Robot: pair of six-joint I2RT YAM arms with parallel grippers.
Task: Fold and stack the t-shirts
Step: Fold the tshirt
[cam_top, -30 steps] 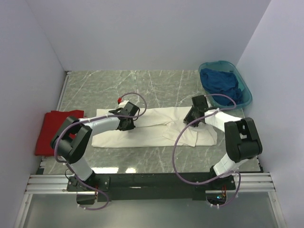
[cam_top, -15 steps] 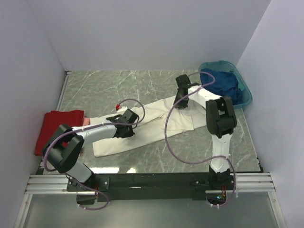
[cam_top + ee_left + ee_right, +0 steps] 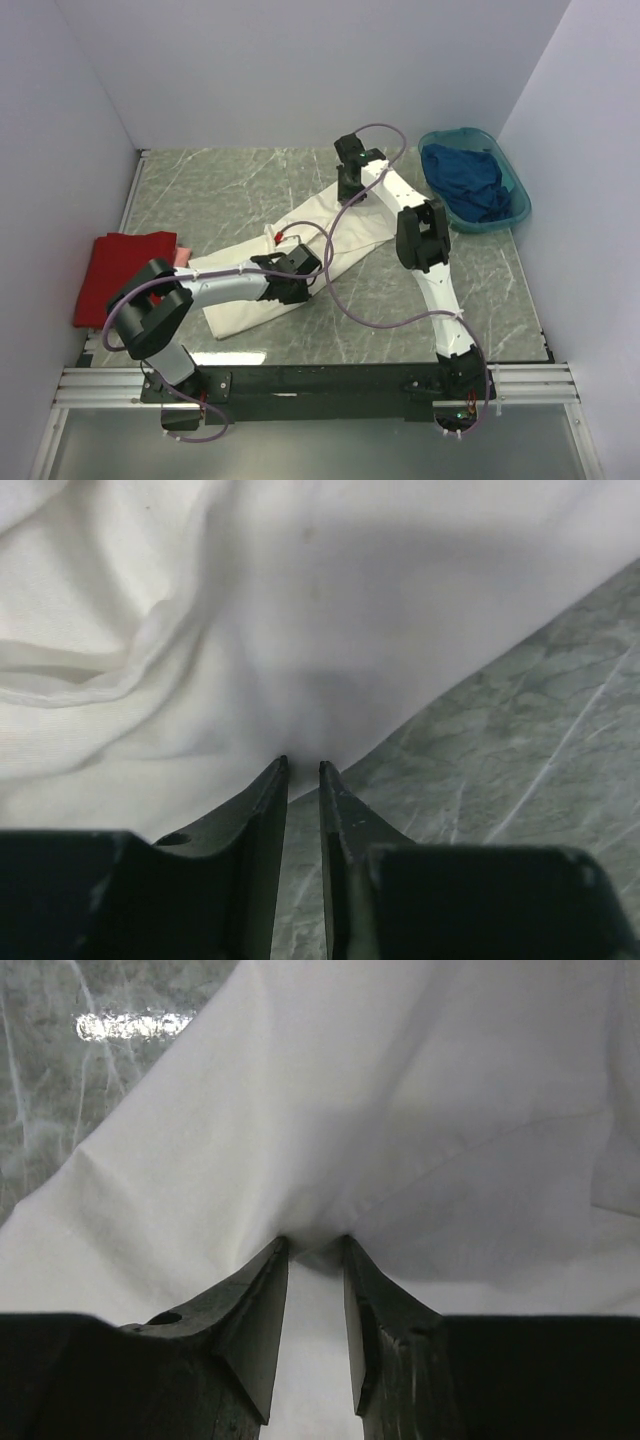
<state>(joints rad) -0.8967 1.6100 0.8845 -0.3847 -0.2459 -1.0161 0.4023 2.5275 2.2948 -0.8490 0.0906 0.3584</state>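
Fabric of the cream-white cotton t-shirt (image 3: 245,310) stretches diagonally over the grey-green marbled counter (image 3: 220,185), from near left to far right. The left gripper (image 3: 302,768) has its jaws slightly apart on the shirt's near edge. The right gripper (image 3: 315,1245) has its jaws part open on the shirt at the far end. A plain red t-shirt (image 3: 115,275) lies flat at the counter's left edge. A dark blue t-shirt (image 3: 465,180) sits crumpled inside the teal plastic oval basin (image 3: 515,200), far right.

Cream-white cotton t-shirt (image 3: 310,218), a long narrow wrinkled strip, lies diagonally mid-tabletop (image 3: 220,180), near-left to far-right. Plain red t-shirt (image 3: 120,270) folded flat at left edge. Dark blue t-shirt (image 3: 465,180) crumpled inside teal plastic oval basin (image 3: 520,205), far right.
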